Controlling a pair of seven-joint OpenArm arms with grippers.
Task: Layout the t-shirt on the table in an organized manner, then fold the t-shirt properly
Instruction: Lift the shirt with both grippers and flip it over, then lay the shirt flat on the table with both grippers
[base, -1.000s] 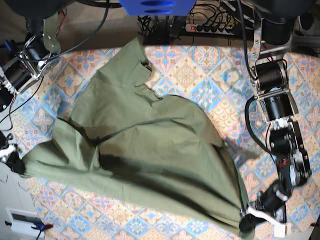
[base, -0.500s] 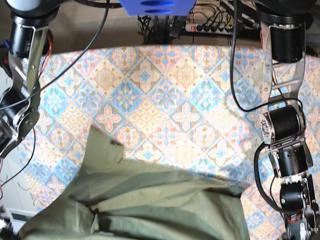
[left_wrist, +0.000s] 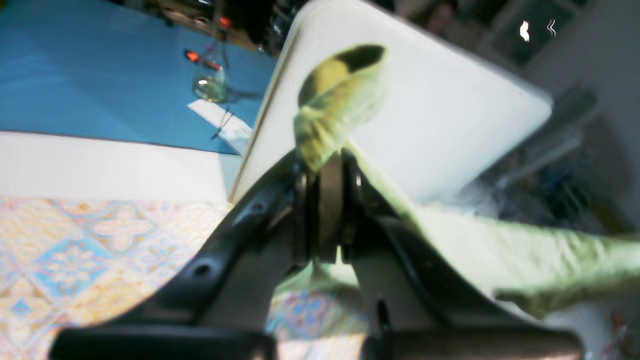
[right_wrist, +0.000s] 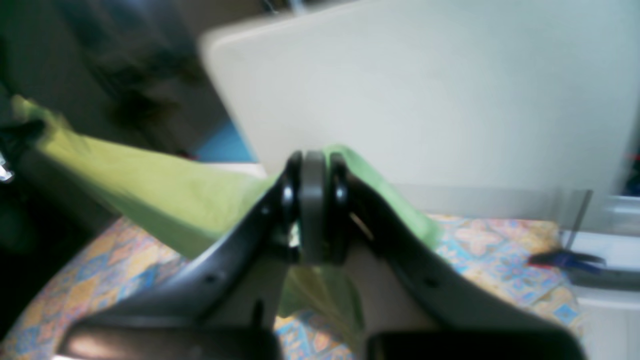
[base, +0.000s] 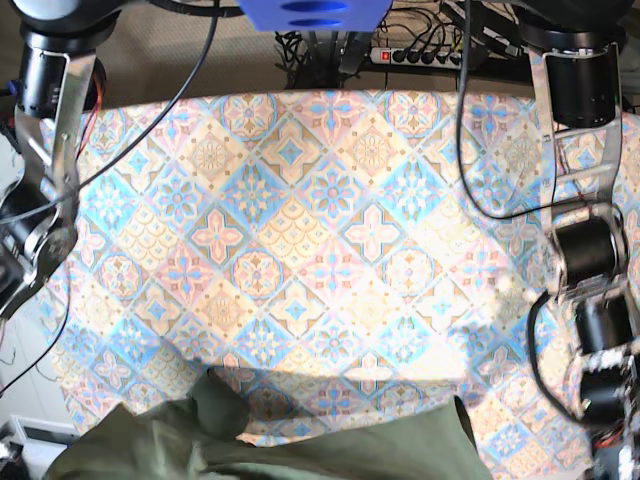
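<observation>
The olive-green t-shirt shows only as a strip at the near edge of the base view. It hangs stretched between both grippers. My left gripper is shut on a fold of the shirt, which sticks out past the fingertips and runs off to the right. My right gripper is shut on the shirt, which stretches away to the left. The table with its blue, pink and cream tile cloth lies mostly bare. Both gripper tips are below the base view's frame.
The left arm stands along the base view's right edge, the right arm along its left. A power strip and cables lie behind the table. A white panel and blue floor lie beyond the table edge.
The shirt has been drawn from the middle of the table toward the near edge, so most of the tile cloth now shows. Both arms have swung the same way, still gripping it.
</observation>
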